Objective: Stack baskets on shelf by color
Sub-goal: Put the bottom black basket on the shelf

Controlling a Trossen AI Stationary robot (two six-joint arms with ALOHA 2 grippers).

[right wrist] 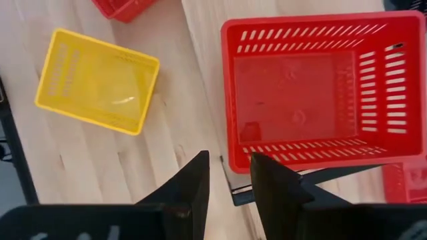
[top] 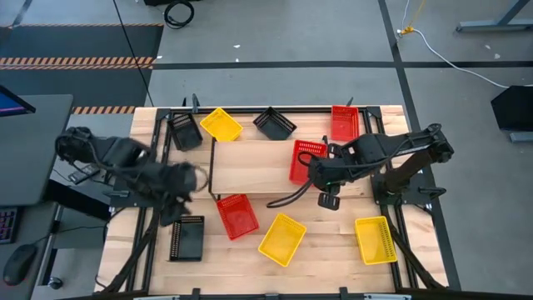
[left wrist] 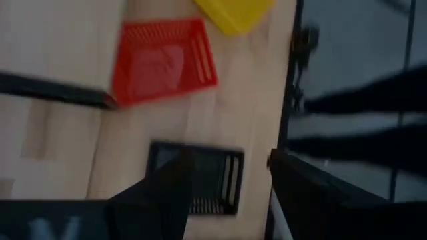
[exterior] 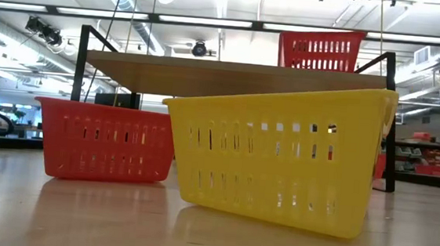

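Observation:
A red basket (top: 308, 160) stands on the shelf (top: 258, 171) near its right end, and the low view shows it as the red basket (exterior: 320, 50) on the shelf top (exterior: 232, 73). My right gripper (right wrist: 230, 180) hovers open above the shelf's near right corner, just short of that red basket (right wrist: 313, 93); in the high view my right gripper (top: 326, 193) is there. My left gripper (left wrist: 230, 193) hangs open over a black basket (left wrist: 200, 177) near the table's front left; in the high view my left gripper (top: 179, 198) is above the black basket (top: 187, 237).
On the table lie a red basket (top: 237, 215), two yellow baskets (top: 281, 237) (top: 375, 240) in front, and a yellow (top: 221, 125), two black (top: 275, 123) (top: 185, 132) and a red basket (top: 344, 123) along the far edge.

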